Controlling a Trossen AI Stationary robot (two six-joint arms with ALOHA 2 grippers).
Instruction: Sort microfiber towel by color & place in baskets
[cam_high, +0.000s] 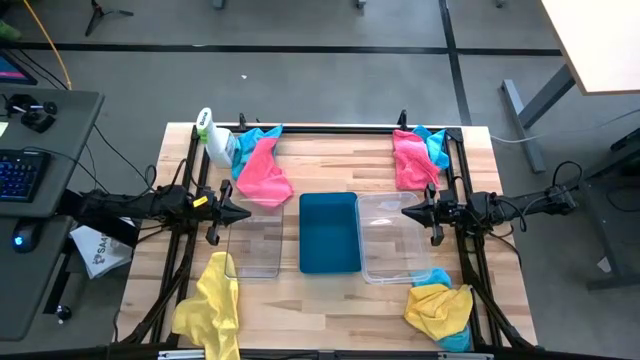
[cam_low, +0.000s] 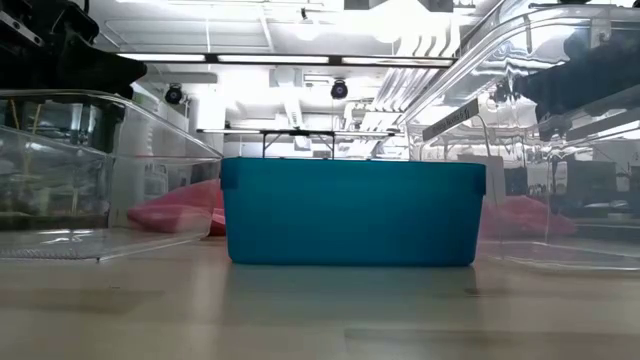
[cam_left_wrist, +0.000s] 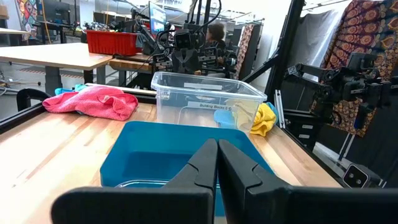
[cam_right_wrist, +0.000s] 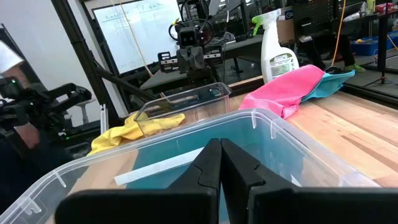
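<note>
Left tool clenched, empty, above left clear basket. Right tool clenched, empty, above right clear basket.

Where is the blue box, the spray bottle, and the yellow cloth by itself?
teal basket (cam_high: 329, 232), high view, on its bare floor.
spray bottle (cam_high: 214, 141), high view, on its white body.
yellow towel (cam_high: 212, 303), high view, on the middle of the cloth.

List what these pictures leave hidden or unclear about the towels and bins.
- Low view: the teal bin blocks the table behind it; only pink towel edges show beside it.
- High view: the yellow towel at the left front corner runs off the picture's bottom edge.
- Left wrist view: the shut left gripper covers the near clear bin.
</note>
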